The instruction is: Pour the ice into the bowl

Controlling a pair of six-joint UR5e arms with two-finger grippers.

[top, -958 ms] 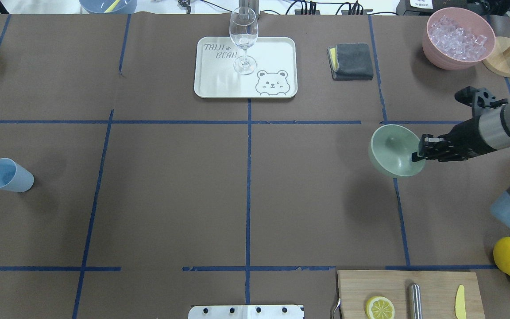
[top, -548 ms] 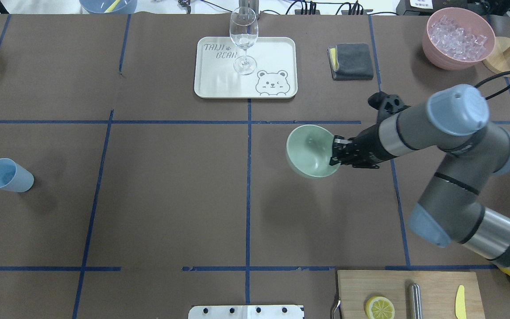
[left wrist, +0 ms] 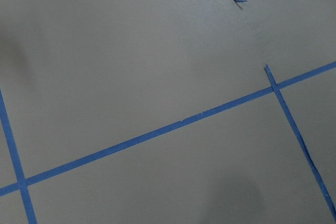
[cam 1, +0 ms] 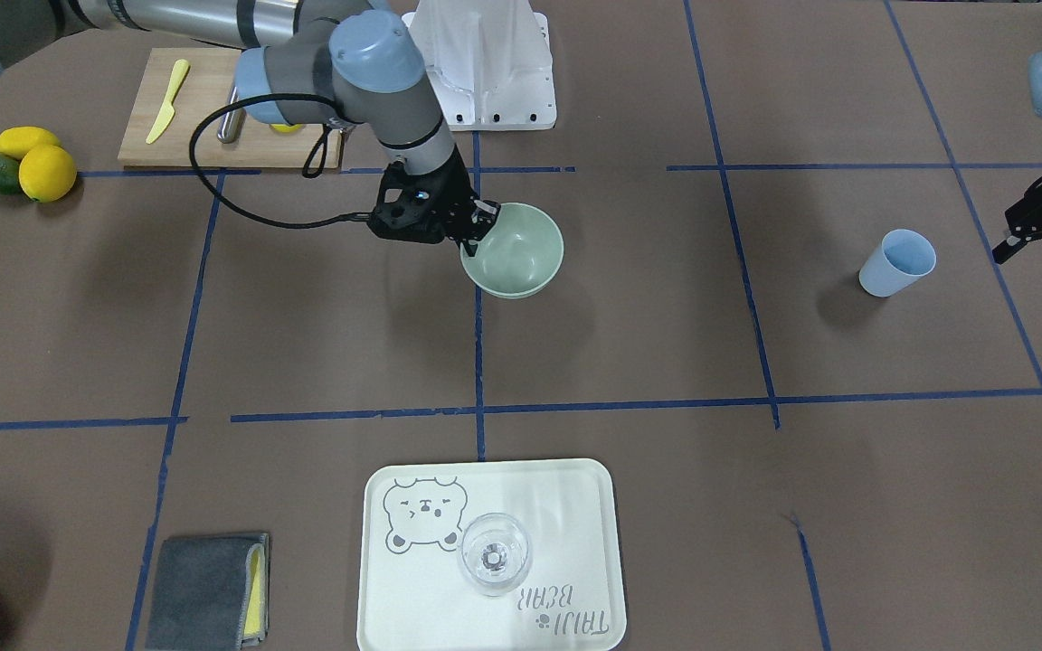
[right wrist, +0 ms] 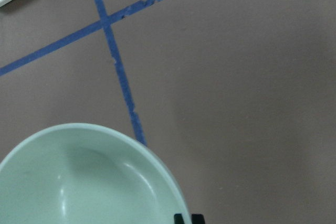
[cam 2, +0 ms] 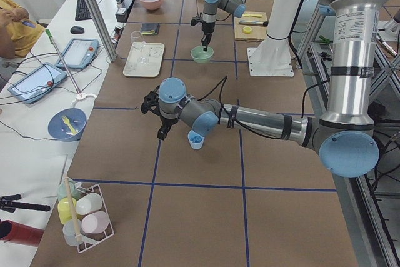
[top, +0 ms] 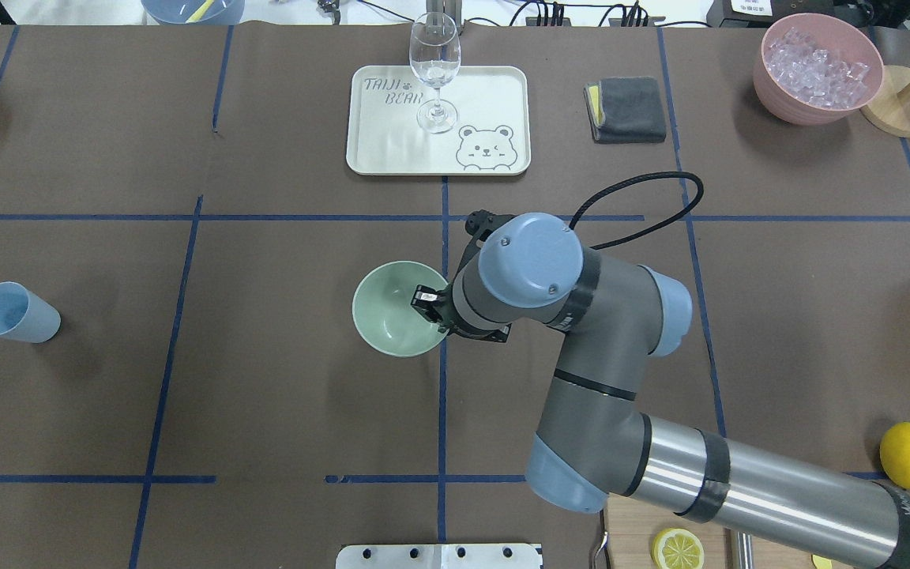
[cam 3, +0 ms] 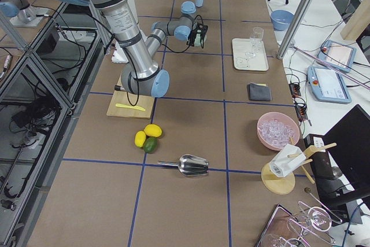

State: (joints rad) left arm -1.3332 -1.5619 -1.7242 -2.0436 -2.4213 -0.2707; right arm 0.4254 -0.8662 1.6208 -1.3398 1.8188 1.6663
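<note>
Looking at the front-facing view first: the right end effector [cam 1: 478, 231] pinches the rim of the bowl [cam 1: 514, 253], jaws narrowed to the wall's thickness. My guess is it's parking the bowl mid-surface [cam 1: 629, 344], where pouring is easy. The left end effector [cam 1: 1037, 268] hangs spread wide and empty near the blue cup [cam 1: 898, 262].

Overhead, the bowl is empty beside the centre tape line [top: 442, 395]. The ice [top: 817, 67] is piled in the pink container [top: 767, 85] at the far right corner, well apart.

Right wrist cam: bare bowl inside, fingertips [right wrist: 188, 217] at the rim. Can't tell if it's touching down.
</note>
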